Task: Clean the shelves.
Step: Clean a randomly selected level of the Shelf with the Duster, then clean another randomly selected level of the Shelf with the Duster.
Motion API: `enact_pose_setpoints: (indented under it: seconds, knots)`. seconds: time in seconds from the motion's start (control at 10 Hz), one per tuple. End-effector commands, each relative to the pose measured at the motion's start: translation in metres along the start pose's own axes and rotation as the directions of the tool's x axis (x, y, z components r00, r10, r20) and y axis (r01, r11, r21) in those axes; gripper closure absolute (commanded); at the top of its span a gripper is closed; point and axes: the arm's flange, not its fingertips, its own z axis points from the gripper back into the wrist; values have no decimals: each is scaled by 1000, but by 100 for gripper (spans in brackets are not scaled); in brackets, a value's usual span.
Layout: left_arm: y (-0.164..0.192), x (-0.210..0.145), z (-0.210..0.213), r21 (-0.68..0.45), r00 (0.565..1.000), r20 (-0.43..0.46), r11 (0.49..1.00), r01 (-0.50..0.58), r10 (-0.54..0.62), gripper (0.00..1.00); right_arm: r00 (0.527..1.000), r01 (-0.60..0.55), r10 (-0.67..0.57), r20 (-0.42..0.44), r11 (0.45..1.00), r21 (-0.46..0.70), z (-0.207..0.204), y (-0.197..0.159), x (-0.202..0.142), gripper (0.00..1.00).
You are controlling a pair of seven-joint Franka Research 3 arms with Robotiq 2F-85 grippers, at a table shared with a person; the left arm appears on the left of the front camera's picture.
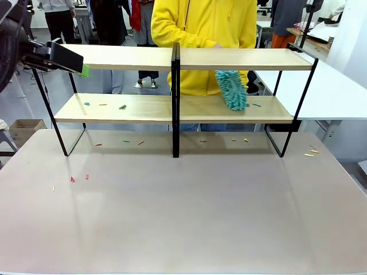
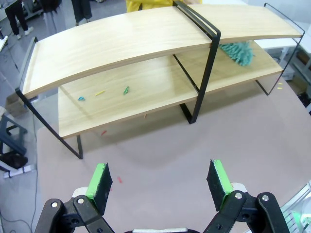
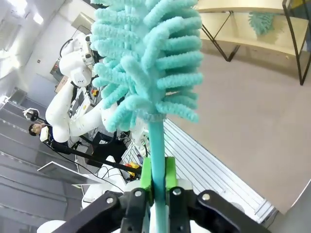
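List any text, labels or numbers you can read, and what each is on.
None to read. The shelves, the tabletop, the teal duster clamped in the right gripper and the other duster at the lower board carry no visible print. Background gear is too blurred to tell.

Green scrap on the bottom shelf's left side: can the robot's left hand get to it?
Probably yes. The left hand is open and faces the shelves; nothing stands before the green scrap. The top board hangs over it, so going in from the front looks best.
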Motion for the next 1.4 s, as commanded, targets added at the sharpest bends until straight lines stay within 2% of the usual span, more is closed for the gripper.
enact_pose_setpoints:
  seconds: [0.0,0.8,0.9,1.0,1.1,1.2,1.3]
  knots:
    - [1,0,0,6,1000,1,1000,-2,2,0,1000,2,-3,-19,1000,-20,7,8,-5,100]
    - [1,0,0,6,1000,1,1000,-2,2,0,1000,2,-3,-19,1000,-20,7,8,-5,100]
    - [1,0,0,6,1000,1,1000,-2,2,0,1000,12,-12,-5,1000,-6,2,4,-3,88]
    - [1,0,0,6,1000,1,1000,-2,2,0,996,-38,34,-77,998,-44,-20,22,1,88]
    - [1,0,0,6,1000,1,1000,-2,2,0,973,-97,85,-214,994,-45,-61,42,6,88]
    - [1,0,0,6,1000,1,1000,-2,2,0,918,-131,85,-387,987,-94,-117,57,3,88]
    - [1,0,0,6,1000,1,1000,-2,2,0,835,-130,35,-549,982,-136,-162,61,-9,88]
